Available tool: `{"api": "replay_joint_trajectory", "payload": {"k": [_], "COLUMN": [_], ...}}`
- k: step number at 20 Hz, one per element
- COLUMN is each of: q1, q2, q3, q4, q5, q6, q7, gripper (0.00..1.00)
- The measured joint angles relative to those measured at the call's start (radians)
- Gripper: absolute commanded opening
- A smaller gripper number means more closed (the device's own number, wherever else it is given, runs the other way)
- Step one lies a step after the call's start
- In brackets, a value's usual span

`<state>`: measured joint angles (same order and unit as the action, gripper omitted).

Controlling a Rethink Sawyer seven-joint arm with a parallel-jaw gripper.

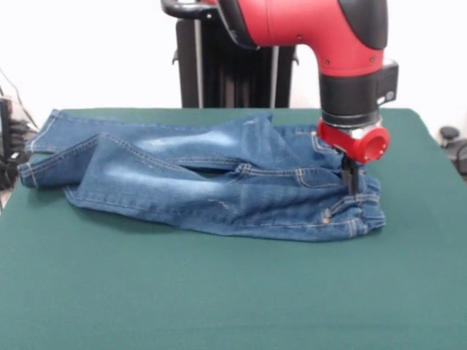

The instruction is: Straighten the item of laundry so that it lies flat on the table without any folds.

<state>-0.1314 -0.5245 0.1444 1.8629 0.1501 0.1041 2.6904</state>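
Note:
The small blue denim jeans (211,182) lie across the far half of the dark green table (219,292), legs to the left, elastic waistband to the right. One leg is folded over the other, and a flap near the middle stands up in a fold. My gripper (352,182) hangs from the red arm and comes straight down onto the waistband end at the right. Its dark tips press into the denim there. They are shut.
The black pedestal (233,65) stands behind the table's far edge. Dark cables and gear (7,138) sit off the left edge, and a dark object (451,138) sits off the right edge.

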Motion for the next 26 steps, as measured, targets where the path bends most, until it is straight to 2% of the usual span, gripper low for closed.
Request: {"api": "replay_joint_trajectory", "payload": {"k": [7, 11, 26], "q1": [0.078, 0.107, 0.116], "q2": [-0.014, -0.026, -0.052], "q3": [0.000, 0.002, 0.011], "q4": [0.004, 0.021, 0.091], "q5": [0.120, 0.158, 0.235], "q6": [0.000, -0.004, -0.042], "q7": [0.000, 0.000, 0.000], "gripper": [0.00, 0.00, 0.00]}}
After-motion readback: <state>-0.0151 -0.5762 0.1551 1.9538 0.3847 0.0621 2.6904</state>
